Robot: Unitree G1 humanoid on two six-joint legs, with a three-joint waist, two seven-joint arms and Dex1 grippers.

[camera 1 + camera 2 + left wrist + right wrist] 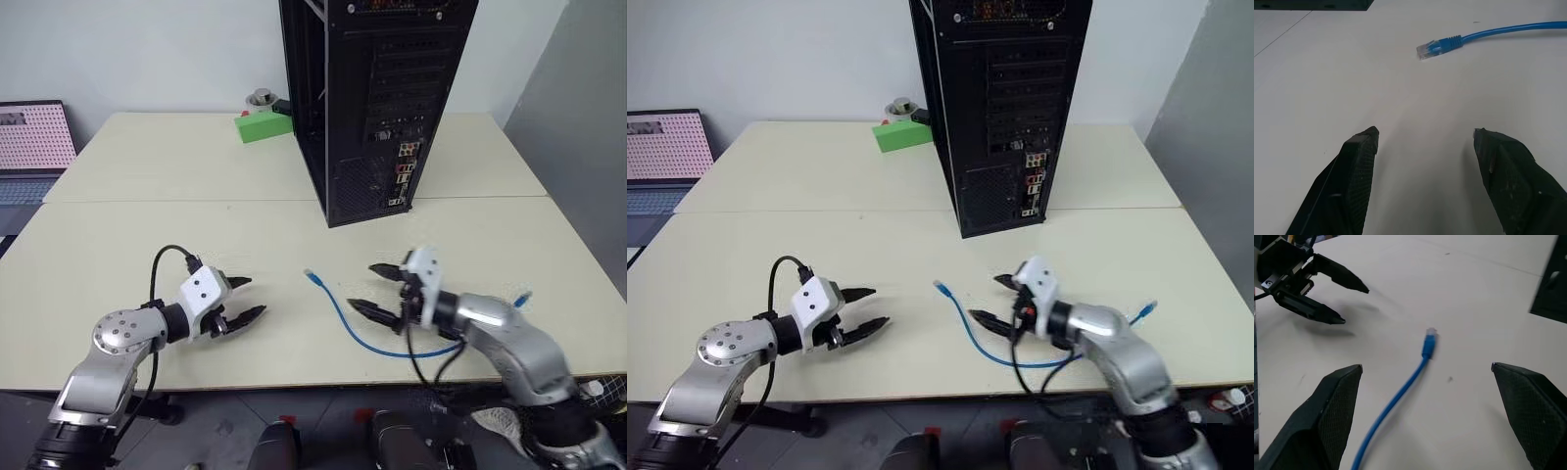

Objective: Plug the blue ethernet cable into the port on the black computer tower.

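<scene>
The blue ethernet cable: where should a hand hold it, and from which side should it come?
Probably on the blue boot just behind the clear plug, which lies flat on the table between the two hands. The open right hand is nearer and already faces the blue ethernet cable; coming from above, across the cord, should leave the plug tip free for the port.

The tabletop (pixel 127 245) is pale cream, and a seam runs across it from left to right. On the far part stands the black computer tower (pixel 377 98), upright, with its back panel turned to the near side. To the left of the tower lies a green box (pixel 263 126). On the near part lies the blue ethernet cable (pixel 348 323), bent in a curve, with one clear plug pointing toward the far left.
</scene>
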